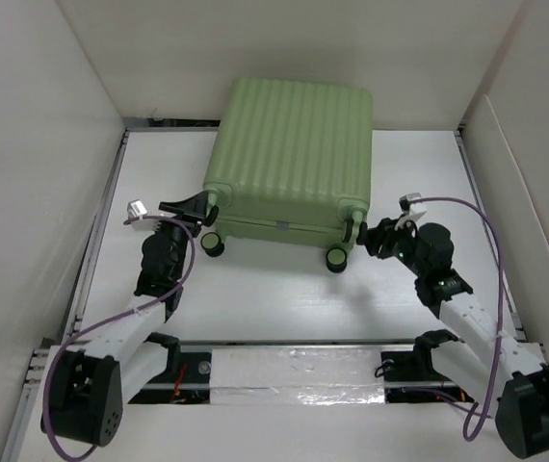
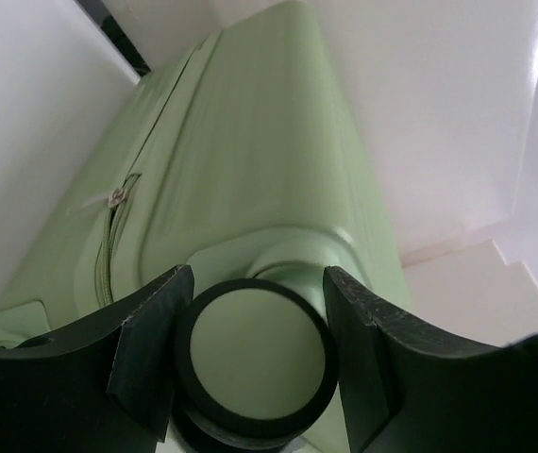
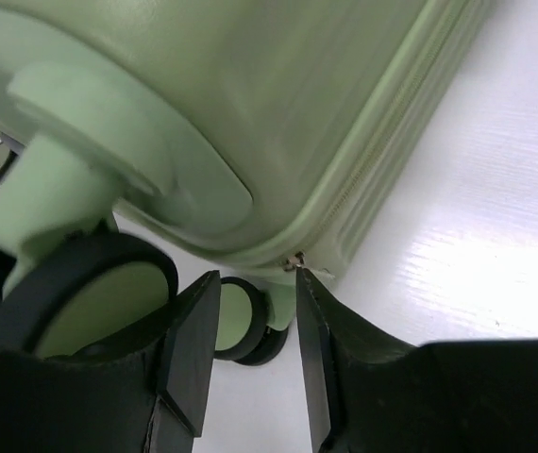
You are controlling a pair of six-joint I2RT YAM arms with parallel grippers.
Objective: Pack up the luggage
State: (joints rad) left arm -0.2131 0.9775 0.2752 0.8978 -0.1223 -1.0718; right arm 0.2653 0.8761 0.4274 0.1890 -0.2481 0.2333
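POS: light-green ribbed hard-shell suitcase (image 1: 289,144) lay closed on white table (image 1: 284,308), wheels toward me | L: my left hand (image 2: 258,278) stood part-open at one black spinner wheel (image 2: 255,354) | R: my right hand (image 3: 256,276) stood part-open, empty, at zipper corner | HANDLING: I judged shell rigid, bulky, slick; hold wheels or edges.

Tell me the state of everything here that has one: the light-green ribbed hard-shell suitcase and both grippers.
Light-green ribbed hard-shell suitcase: closed, lying flat, wheels toward the arms.
Left gripper: part-open at a black-rimmed spinner wheel.
Right gripper: open with a narrow gap, holding nothing, fingertips at the zipper pull.
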